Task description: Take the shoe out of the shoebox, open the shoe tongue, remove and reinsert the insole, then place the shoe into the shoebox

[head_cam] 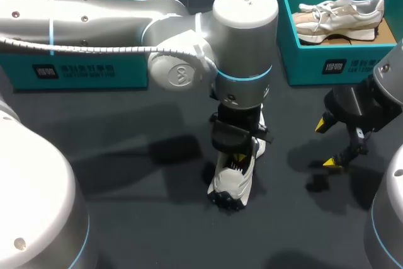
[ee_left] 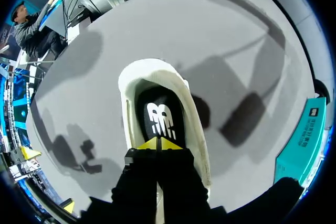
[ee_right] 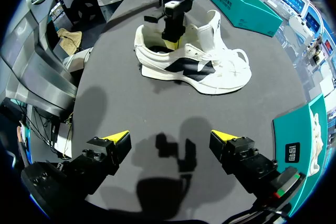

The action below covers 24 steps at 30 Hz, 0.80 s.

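Note:
A white shoe (head_cam: 232,179) with a dark side patch stands on the dark table near the middle; in the right wrist view the same shoe (ee_right: 210,74) has its tongue (ee_right: 213,23) pulled up. My left gripper (head_cam: 238,155) reaches straight down into its heel opening. Seen from the left wrist, that gripper (ee_left: 157,144) is shut, tips together on the black insole (ee_left: 157,111) lying inside the shoe (ee_left: 126,108). My right gripper (head_cam: 327,144) hangs open to the right of the shoe, apart from it, with nothing between its fingers (ee_right: 170,142).
The teal shoebox (head_cam: 315,61) stands at the back right with a second, beige-and-white shoe (head_cam: 340,14) in it. Another teal box (head_cam: 82,70) lies at the back left, partly behind my left arm. Bare tabletop surrounds the shoe.

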Motion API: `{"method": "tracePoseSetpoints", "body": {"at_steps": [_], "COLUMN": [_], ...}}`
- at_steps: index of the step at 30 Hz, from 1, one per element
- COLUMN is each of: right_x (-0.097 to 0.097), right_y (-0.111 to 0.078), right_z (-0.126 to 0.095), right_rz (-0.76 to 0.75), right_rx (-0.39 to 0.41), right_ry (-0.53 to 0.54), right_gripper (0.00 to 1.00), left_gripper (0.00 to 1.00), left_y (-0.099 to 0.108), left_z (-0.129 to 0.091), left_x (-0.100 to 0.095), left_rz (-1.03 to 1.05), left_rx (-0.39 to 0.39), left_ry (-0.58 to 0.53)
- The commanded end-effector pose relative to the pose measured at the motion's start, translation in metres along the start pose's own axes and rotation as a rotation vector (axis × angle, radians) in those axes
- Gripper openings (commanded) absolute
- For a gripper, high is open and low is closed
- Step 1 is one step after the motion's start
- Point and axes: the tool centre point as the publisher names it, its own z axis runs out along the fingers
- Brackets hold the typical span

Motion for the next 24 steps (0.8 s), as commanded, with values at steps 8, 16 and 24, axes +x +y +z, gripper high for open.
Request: {"method": "tracePoseSetpoints", "body": {"at_steps": [8,16,24], "right_x": [0.002,0.002,0.002], "right_y": [0.0,0.0,0.0], "right_z": [0.0,0.0,0.0], "right_rz": [0.001,0.001,0.001], "right_rx": [0.003,0.003,0.003], "right_ry": [-0.003,-0.003,-0.003], "right_gripper": [1.0,1.0,1.0], "left_gripper": [0.0,0.18,0.57], "left_y": [0.011,0.019,0.011], "left_z": [0.002,0.012,0.005], "left_x": [0.003,0.003,0.006], "left_rz": [-0.026,-0.043,-0.029], "left_rx": [-0.069,-0.059,-0.07], "left_ry": [0.024,0.036,0.022]}}
